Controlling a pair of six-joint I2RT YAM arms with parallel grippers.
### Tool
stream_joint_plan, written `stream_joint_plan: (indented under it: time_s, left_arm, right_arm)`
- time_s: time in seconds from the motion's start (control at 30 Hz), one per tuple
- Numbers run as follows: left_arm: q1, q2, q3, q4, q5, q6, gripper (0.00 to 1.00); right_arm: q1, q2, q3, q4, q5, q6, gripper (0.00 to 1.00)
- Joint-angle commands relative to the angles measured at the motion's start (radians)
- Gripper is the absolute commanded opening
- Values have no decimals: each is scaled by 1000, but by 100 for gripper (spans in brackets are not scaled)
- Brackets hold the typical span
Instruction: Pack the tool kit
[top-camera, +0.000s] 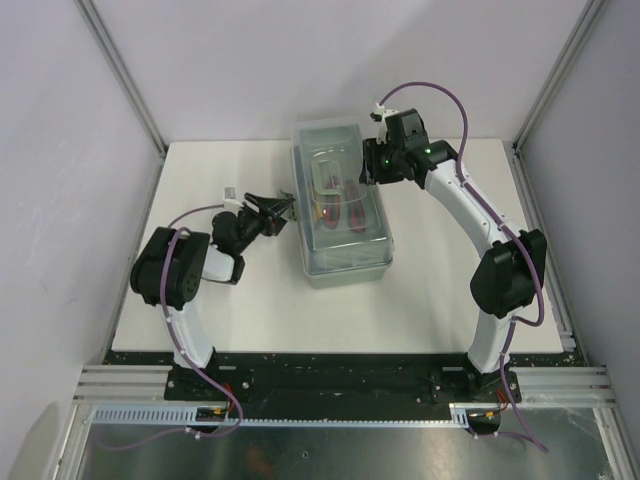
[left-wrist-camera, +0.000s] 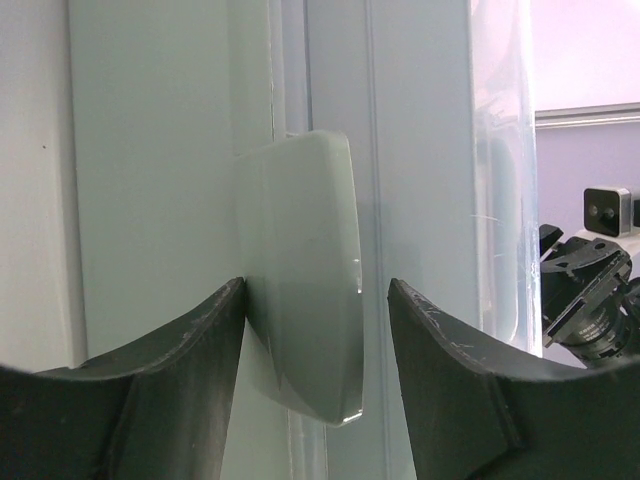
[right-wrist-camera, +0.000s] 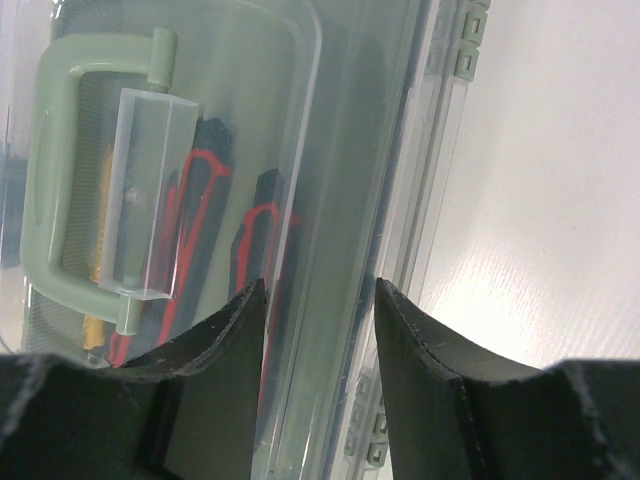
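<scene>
Overhead view of a white worktop (top-camera: 250, 310) with the tool kit (top-camera: 340, 215), a sage-green rectangular box under a translucent clear lid (top-camera: 345, 255), lying at the centre of the frame, its long sides running top to bottom. The lid is down, and red-and-black hand tools (top-camera: 345, 212) show through it as blurred shapes. The left tool (top-camera: 288, 207) reaches in from the left of the frame to the middle of the box's left long side. In the left wrist view its two dark fingers (left-wrist-camera: 180, 360) stand open on either side of a pale green latch (left-wrist-camera: 300, 300) on the box wall. One finger sits against the latch's edge, and the other stands clear of it with a gap, so nothing is clamped. The right tool (top-camera: 367, 172) comes in from the upper right of the overhead view and sits at the box's right long edge near the far end. In the right wrist view its fingers (right-wrist-camera: 215, 340) are partly apart at the lid's sloping side; I cannot tell whether the tips touch the plastic. That view also shows the green carry handle (right-wrist-camera: 50, 180) with its clear sleeve (right-wrist-camera: 150, 190) and small green hinge blocks (right-wrist-camera: 465, 40) along the edge.
</scene>
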Motion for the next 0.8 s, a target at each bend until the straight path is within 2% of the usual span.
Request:
stream_joint_plan:
  time_s: [0.0, 0.37, 0.77]
  left_arm:
    - [-22, -111, 5, 262, 40, 37, 61]
    - [-27, -179, 34, 71, 44, 159, 54]
    - [-49, -238, 89, -92, 51, 290, 56]
  right_arm:
    - [10, 113, -73, -146, 7, -28, 41]
    - [5, 121, -73, -146, 5, -27, 41]
    - [4, 140, -64, -147, 4, -26, 41]
